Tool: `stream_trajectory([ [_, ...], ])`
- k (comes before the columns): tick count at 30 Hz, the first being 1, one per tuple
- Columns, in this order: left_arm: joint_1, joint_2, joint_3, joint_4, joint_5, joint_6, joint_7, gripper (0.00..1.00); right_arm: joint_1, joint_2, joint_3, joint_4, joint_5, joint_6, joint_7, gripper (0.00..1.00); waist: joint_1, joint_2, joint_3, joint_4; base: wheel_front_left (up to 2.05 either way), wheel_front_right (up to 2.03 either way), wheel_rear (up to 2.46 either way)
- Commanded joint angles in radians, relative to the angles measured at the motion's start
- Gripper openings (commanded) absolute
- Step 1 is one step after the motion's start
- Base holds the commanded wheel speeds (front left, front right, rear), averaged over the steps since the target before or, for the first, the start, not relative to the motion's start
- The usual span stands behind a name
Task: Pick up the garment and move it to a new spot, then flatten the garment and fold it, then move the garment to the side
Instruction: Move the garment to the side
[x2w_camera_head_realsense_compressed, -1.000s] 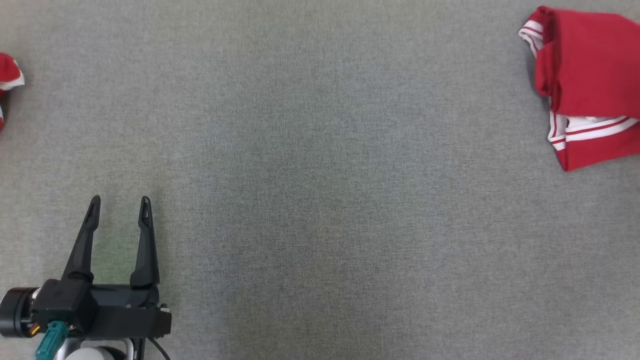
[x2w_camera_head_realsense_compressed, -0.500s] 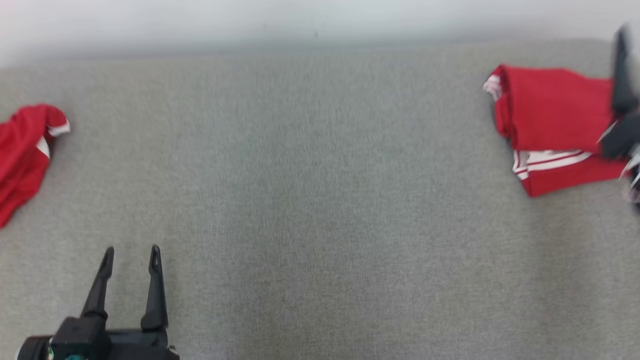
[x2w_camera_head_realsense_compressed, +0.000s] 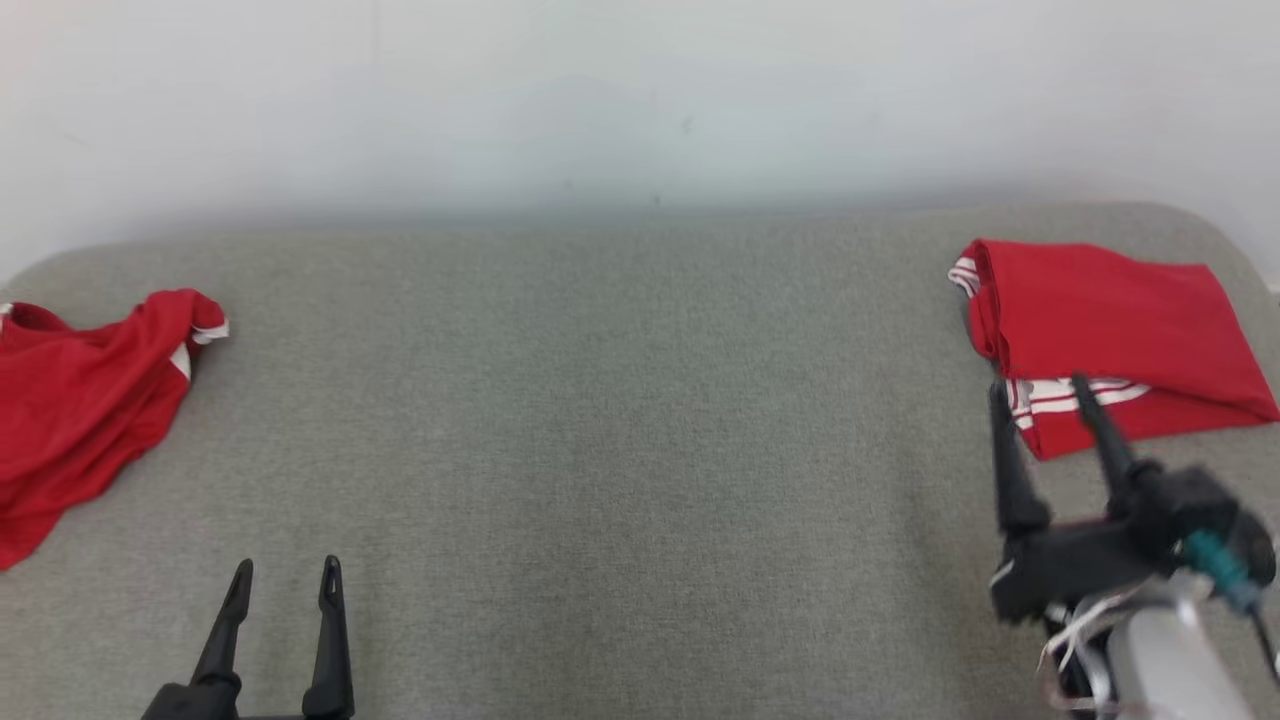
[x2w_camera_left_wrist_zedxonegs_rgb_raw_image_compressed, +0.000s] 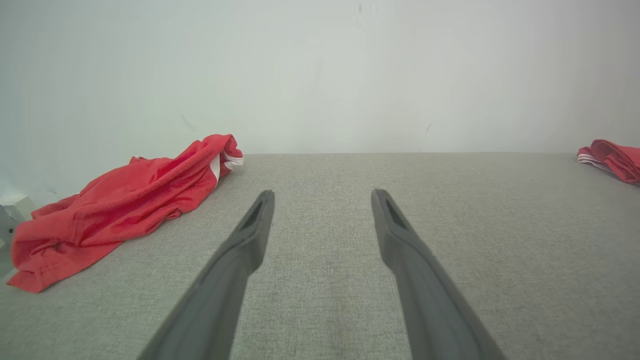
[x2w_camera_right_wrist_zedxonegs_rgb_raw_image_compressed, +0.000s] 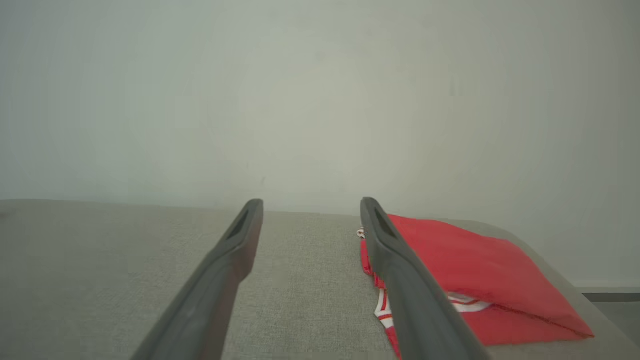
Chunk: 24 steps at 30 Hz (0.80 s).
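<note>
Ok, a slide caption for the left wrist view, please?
Open left hand above grey fabric surface; crumpled red garment at view's left, folded red garment at far right edge.

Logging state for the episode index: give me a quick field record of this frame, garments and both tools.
support: grey fabric surface, pale wall behind
folded garment: red, white stripes, far right, lying flat
crumpled garment: red, far left, unfolded heap
left tool: open, empty, low left over bare surface
right tool: open, empty, fingertips at folded garment's near edge; contact unclear
</note>
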Motion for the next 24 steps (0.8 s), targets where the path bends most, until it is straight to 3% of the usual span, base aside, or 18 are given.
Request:
stream_trajectory([
  [1,0.014,-0.004,0.000,0.003,0.007,0.003,-0.002,1.00,0.020,0.005,-0.003,-0.010,-0.006,-0.002,-0.001,1.00,0.0002,0.0001,-0.023,0.018,0.00,0.00,0.00],
  [7,0.030,-0.009,-0.001,0.014,0.009,0.006,-0.002,1.00,0.177,0.089,-0.033,-0.111,-0.041,-0.002,-0.001,1.00,0.0002,0.0001,-0.055,0.036,0.00,0.00,0.00],
  [13,0.038,-0.013,-0.011,0.031,0.017,0.009,-0.002,1.00,0.297,0.131,-0.065,-0.176,-0.083,-0.002,-0.001,1.00,0.0002,0.0001,-0.075,0.042,0.00,0.00,0.00],
  [24,0.060,-0.014,-0.017,0.052,0.045,0.024,-0.002,1.00,0.405,0.138,-0.073,-0.221,-0.052,-0.002,-0.001,1.00,0.0002,0.0001,-0.097,0.039,0.00,0.00,0.00],
])
